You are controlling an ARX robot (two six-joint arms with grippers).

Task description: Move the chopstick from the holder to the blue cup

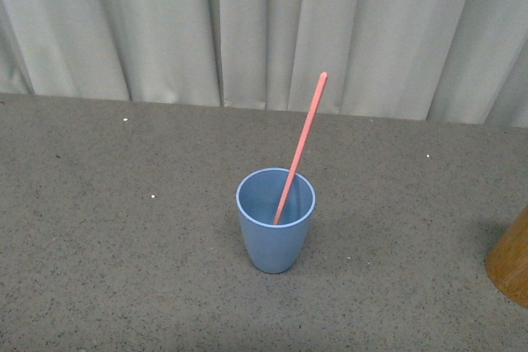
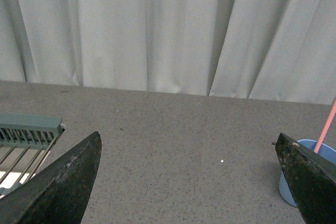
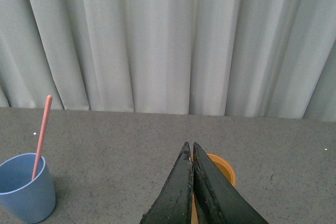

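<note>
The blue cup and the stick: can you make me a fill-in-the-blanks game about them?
1. The chopstick stands inside the ___ cup.
2. The chopstick leans against the cup's ___.
3. The left pincer is ___, with nothing between its fingers.
4. The right pincer is ___, above the orange-brown holder.

Missing words: blue; rim; open; shut

The blue cup (image 1: 275,228) looks like plastic, smooth and not shiny. The chopstick (image 1: 301,146) in it is a smooth pink stick. The holder (image 1: 510,260), at the right edge of the front view, looks like smooth brown wood. The tabletop (image 1: 107,245) is grey, speckled and a bit rough. The curtain (image 1: 165,22) across the top is soft pale cloth with folds. The left claw (image 2: 189,182) has dark, dull fingers (image 2: 63,187) with scuffed, scratchy faces.
</note>
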